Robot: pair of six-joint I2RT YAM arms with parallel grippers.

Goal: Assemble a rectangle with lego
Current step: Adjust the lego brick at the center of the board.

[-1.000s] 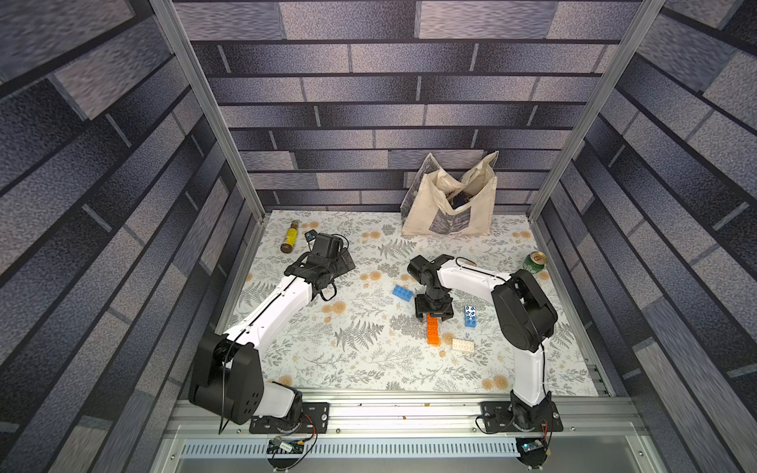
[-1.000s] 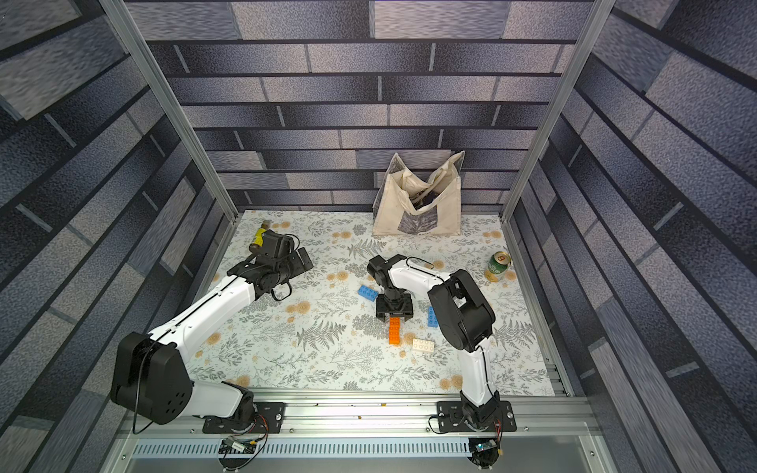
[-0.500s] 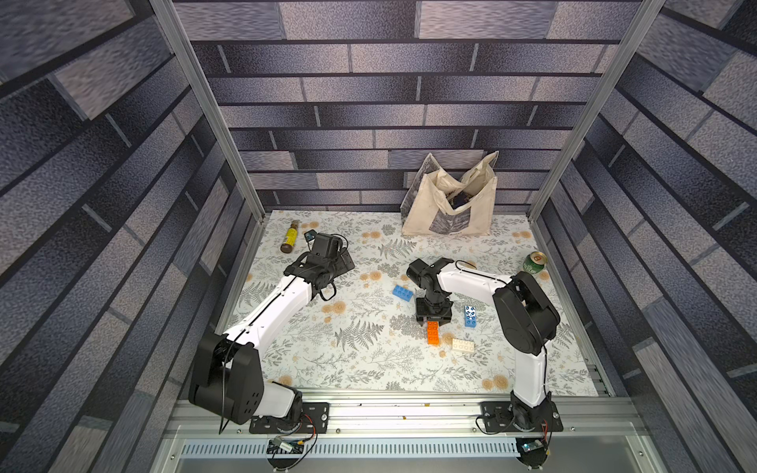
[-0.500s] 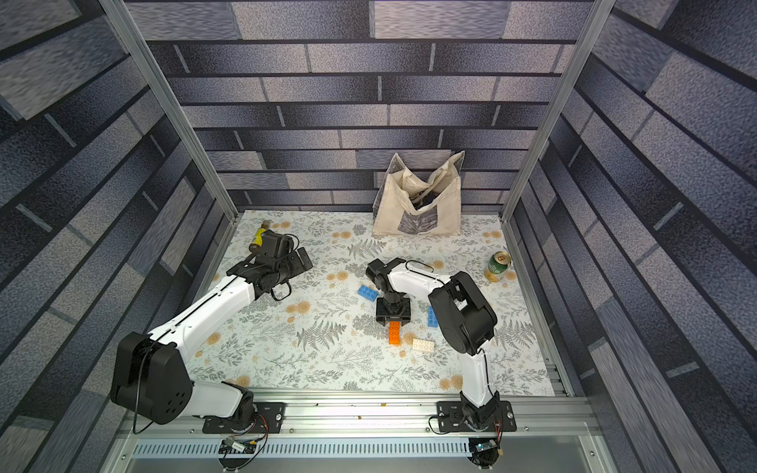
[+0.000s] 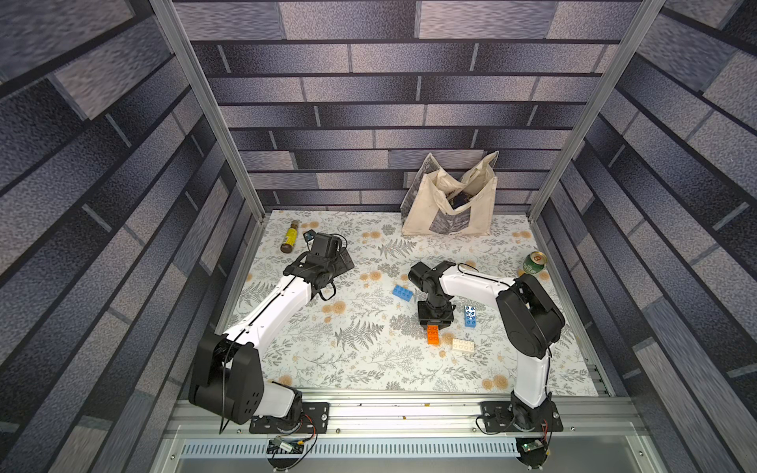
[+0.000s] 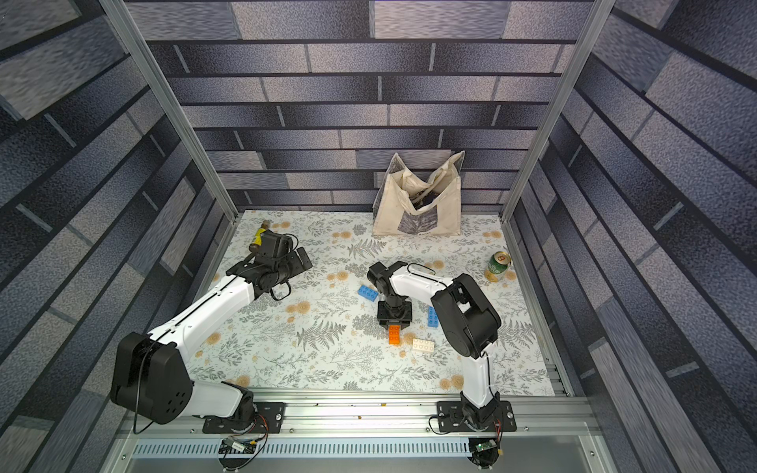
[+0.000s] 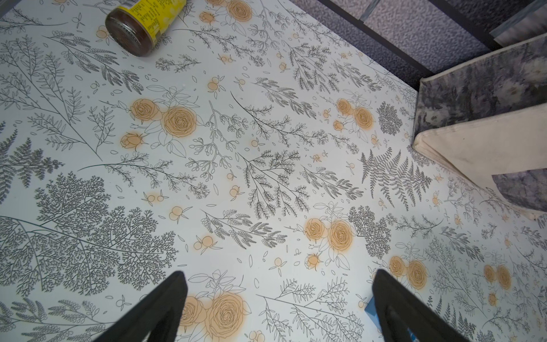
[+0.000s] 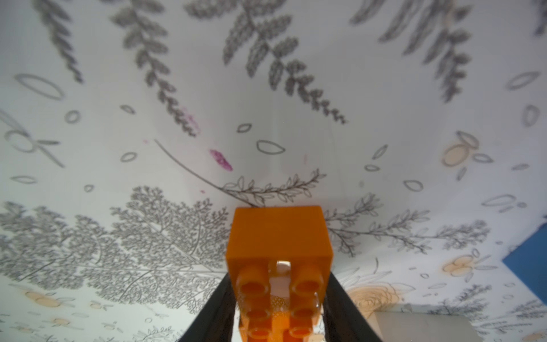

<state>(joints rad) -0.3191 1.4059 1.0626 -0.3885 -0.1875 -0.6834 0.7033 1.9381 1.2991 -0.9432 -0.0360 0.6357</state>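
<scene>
Right wrist view: over the floral surface (image 8: 88, 88), the right gripper (image 8: 279, 284) is closing its jaws on both long sides of the orange brick (image 8: 278, 234), which lies studs-up between them. Left gripper (image 7: 278, 275): jaws spread, empty. Step, judged: first pickup; next, lift squarely toward the loose blue brick (image 5: 470, 316) and white brick (image 5: 463, 345).

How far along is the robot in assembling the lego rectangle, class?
Nothing looks joined yet: one blue studded brick, a second blue studded brick and the white studded brick lie apart on the floral table. In hand: the right tool straddles the orange studded brick, resting on the table; a firm grip isn't clear. To do: lifting it and pressing all bricks together.
</scene>
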